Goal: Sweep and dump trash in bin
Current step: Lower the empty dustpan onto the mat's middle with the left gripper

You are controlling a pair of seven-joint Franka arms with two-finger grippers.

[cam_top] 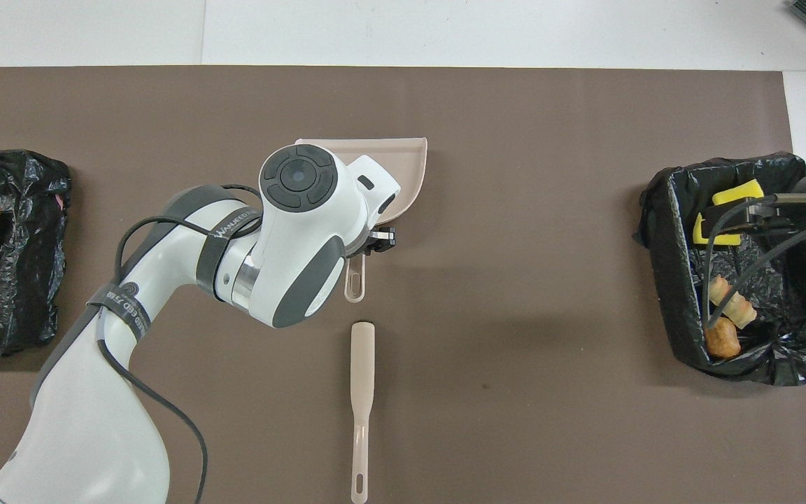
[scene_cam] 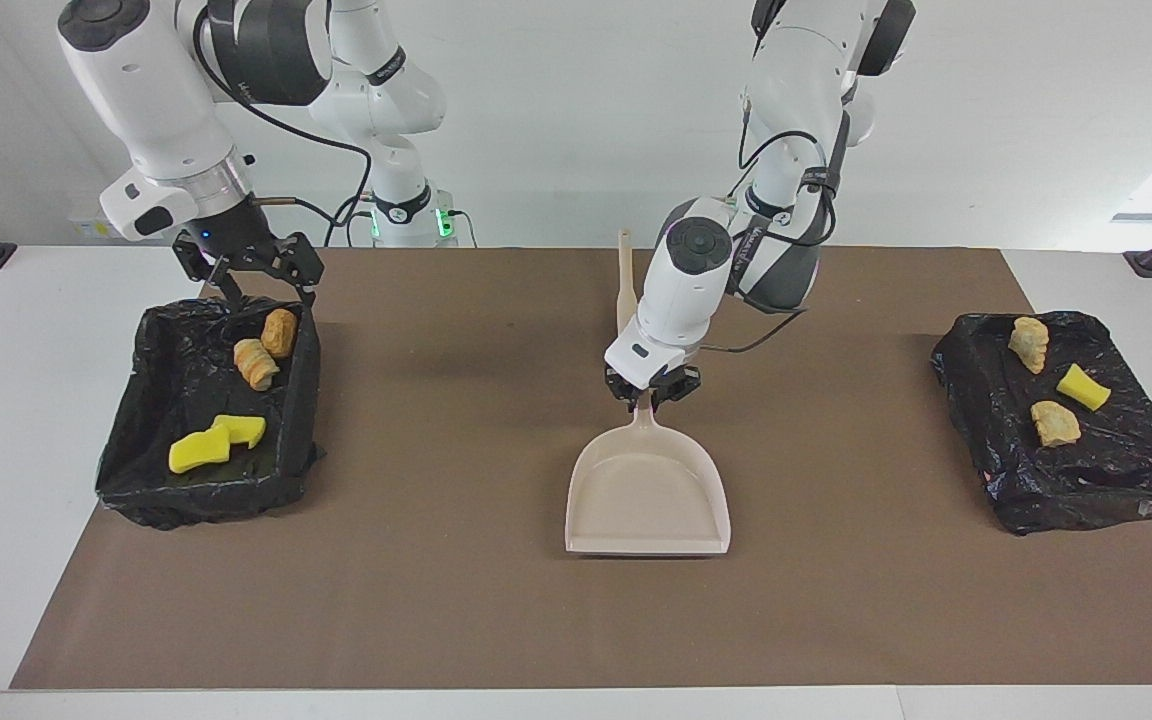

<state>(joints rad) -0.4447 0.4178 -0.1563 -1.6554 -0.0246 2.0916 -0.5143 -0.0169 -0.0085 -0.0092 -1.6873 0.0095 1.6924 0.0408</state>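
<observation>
The beige dustpan (scene_cam: 648, 490) is held just above the brown mat at mid-table, and nothing shows in it. My left gripper (scene_cam: 652, 392) is shut on its handle (cam_top: 355, 281). The beige brush (cam_top: 361, 399) lies nearer to the robots than the dustpan. All visible trash lies in two black-lined bins. The bin (scene_cam: 136, 440) at the right arm's end holds two bread pieces (scene_cam: 279, 332) and yellow sponge chunks (scene_cam: 201, 450). The bin (scene_cam: 1086, 500) at the left arm's end holds bread pieces (scene_cam: 1029, 343) and a yellow sponge (scene_cam: 1082, 387). My right gripper (scene_cam: 261, 285) is open and empty over its bin.
The brown mat (scene_cam: 436, 600) covers most of the white table. The left arm reaches past the brush and hides part of the dustpan in the overhead view. The two bins (cam_top: 669, 280) (cam_top: 32, 210) stand at the mat's ends.
</observation>
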